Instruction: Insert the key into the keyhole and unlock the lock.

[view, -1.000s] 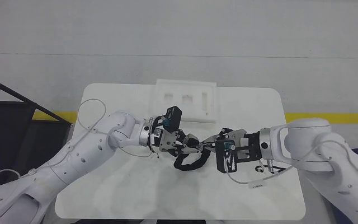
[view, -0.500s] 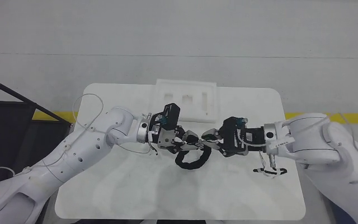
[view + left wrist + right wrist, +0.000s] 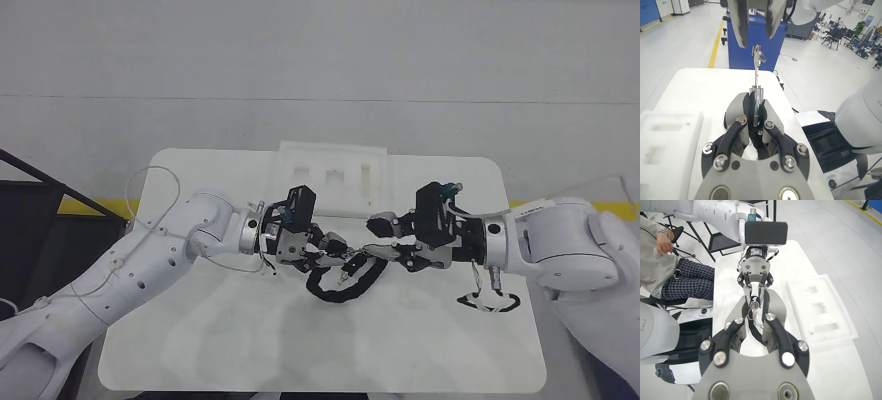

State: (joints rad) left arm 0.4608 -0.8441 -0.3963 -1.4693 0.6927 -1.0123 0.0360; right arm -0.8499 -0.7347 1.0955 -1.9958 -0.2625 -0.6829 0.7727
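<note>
Left claw [image 3: 755, 103] is clamped tight on the lock [image 3: 757, 94], with the chrome barrel end pointing at the right claw [image 3: 756, 40]. Key [image 3: 757, 62] sits in the lock's keyhole, its bow and ring sticking out free. Right claw is slightly open, fingers flanking the bow just beyond the lock, no contact that I can see. Insertion looks done, turn too. Next: open the right claw further and back away from the key.

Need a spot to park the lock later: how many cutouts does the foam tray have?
3, in a row in the foam tray at the far edge of the table: left cutout, middle cutout, and a longer right slot.
</note>
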